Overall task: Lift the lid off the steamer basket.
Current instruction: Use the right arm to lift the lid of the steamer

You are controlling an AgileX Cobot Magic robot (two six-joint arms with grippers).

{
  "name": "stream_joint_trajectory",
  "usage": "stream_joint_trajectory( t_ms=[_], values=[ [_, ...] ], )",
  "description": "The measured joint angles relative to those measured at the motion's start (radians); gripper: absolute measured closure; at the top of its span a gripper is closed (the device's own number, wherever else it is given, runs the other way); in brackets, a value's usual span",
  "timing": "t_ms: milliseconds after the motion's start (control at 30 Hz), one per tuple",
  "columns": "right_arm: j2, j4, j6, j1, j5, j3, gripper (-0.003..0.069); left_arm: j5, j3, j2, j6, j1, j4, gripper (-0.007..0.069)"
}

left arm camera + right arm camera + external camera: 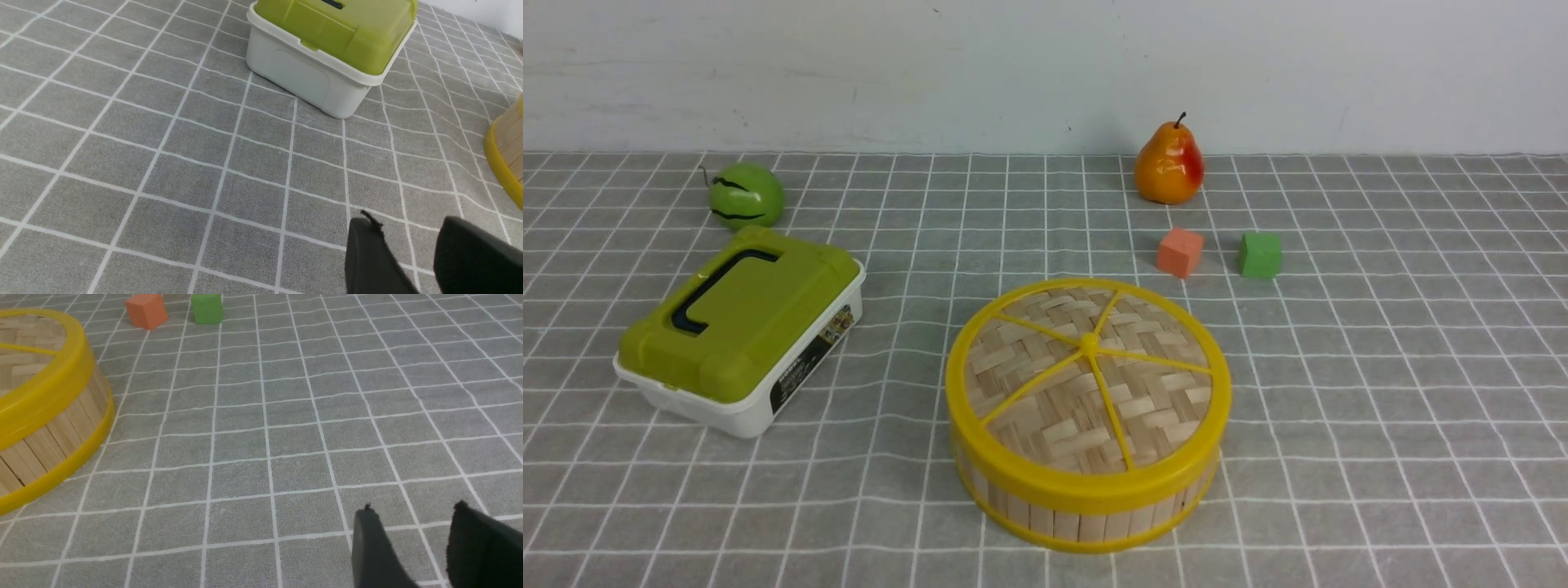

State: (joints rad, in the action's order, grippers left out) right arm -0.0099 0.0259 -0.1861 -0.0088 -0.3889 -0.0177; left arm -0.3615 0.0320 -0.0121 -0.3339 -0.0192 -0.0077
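The steamer basket (pixel 1086 510) stands in the near middle of the cloth, its pale slats ringed in yellow. On it rests the lid (pixel 1086 384), woven bamboo with a yellow rim and spokes meeting at a small knob. Neither arm shows in the front view. My left gripper (pixel 408 224) hovers open over bare cloth, with the basket's edge (pixel 504 163) off to one side. My right gripper (pixel 412 510) is also open and holds nothing; the basket wall (pixel 53 433) and the lid's rim (pixel 45 396) lie well away from it.
A white box with an olive-green lid (pixel 743 327) sits at the left, a green watermelon (pixel 745 194) behind it. A pear (pixel 1170 163), an orange cube (pixel 1180 251) and a green cube (pixel 1260 255) stand behind the basket. A white wall bounds the far edge.
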Motion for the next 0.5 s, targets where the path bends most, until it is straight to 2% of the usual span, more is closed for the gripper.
stream_joint_trajectory(
  t_ms=[500],
  values=[
    [0.000, -0.005, 0.000, 0.000, 0.000, 0.000, 0.0418, 0.000, 0.000, 0.000, 0.000, 0.000, 0.000, 0.0386]
  ],
)
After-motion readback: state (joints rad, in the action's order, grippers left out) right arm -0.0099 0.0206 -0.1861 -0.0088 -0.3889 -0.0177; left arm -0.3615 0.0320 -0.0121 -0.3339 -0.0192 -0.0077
